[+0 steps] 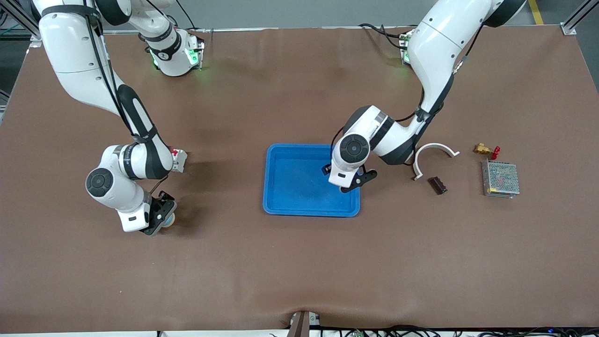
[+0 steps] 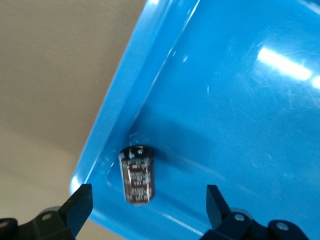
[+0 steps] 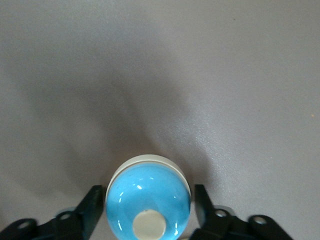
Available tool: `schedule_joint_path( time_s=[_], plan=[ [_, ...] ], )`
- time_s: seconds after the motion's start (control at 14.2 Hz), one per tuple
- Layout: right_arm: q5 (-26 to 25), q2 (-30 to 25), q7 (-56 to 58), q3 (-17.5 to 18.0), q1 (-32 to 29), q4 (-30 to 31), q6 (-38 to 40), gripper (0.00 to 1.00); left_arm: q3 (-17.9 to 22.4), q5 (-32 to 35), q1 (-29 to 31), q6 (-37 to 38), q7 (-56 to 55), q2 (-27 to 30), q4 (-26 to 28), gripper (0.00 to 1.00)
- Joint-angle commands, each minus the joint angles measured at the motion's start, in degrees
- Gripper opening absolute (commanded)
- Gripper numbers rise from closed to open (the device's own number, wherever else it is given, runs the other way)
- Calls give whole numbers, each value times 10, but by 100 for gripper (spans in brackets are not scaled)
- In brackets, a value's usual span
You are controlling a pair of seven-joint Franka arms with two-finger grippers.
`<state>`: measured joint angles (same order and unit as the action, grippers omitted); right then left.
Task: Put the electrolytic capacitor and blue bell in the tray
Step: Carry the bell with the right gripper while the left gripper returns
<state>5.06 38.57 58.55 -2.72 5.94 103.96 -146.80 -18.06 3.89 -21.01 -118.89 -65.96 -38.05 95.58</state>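
Blue bell (image 3: 148, 202) not yet clamped, left jaws wide

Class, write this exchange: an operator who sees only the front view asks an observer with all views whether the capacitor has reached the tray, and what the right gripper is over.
Operator: The left arm blocks my sight of the left gripper over the tray. Is the capacitor in?
Observer: Yes. The electrolytic capacitor is inside the tray beside its wall, untouched between the open left gripper's fingers.
Operator: And what is under the right gripper?
Observer: The blue bell, sitting on the table with the right gripper down around it.
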Motion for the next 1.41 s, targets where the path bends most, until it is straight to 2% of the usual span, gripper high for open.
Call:
schedule_joint_path(
  time_s=[0.0, 0.07, 0.21, 0.35, 0.63, 0.85, 1.06, 1.2, 1.34],
  plan=[
    [27, 9, 11, 10, -11, -16, 5, 56, 1, 11, -1, 79, -14, 18, -55, 100],
    [31, 8, 10, 10, -10, -17, 9, 50, 2, 12, 4, 101, -12, 19, -76, 100],
    [58, 7, 8, 10, -11, -34, 44, 50, 10, 14, 5, 131, -9, 23, -101, 100],
    [65, 5, 1, 10, -8, -53, 84, 50, 24, 13, 24, 150, 13, 48, -107, 100],
    [67, -2, -59, 10, 6, -93, 149, 50, 23, 13, 90, 182, 96, 82, -107, 100],
    [65, -17, -161, 9, 42, -123, 200, 50, 24, 14, 133, 196, 176, 90, -106, 100],
    [62, -37, -277, 9, 81, -126, 214, 50, 26, 16, 185, 201, 311, 90, -96, 100],
    [61, -52, -364, 9, 117, -126, 232, 50, 20, 41, 226, 198, 325, 90, -82, 100],
    [59, -60, -456, 8, 158, -125, 235, 52, 21, 63, 233, 186, 319, 98, -62, 100]
  ],
)
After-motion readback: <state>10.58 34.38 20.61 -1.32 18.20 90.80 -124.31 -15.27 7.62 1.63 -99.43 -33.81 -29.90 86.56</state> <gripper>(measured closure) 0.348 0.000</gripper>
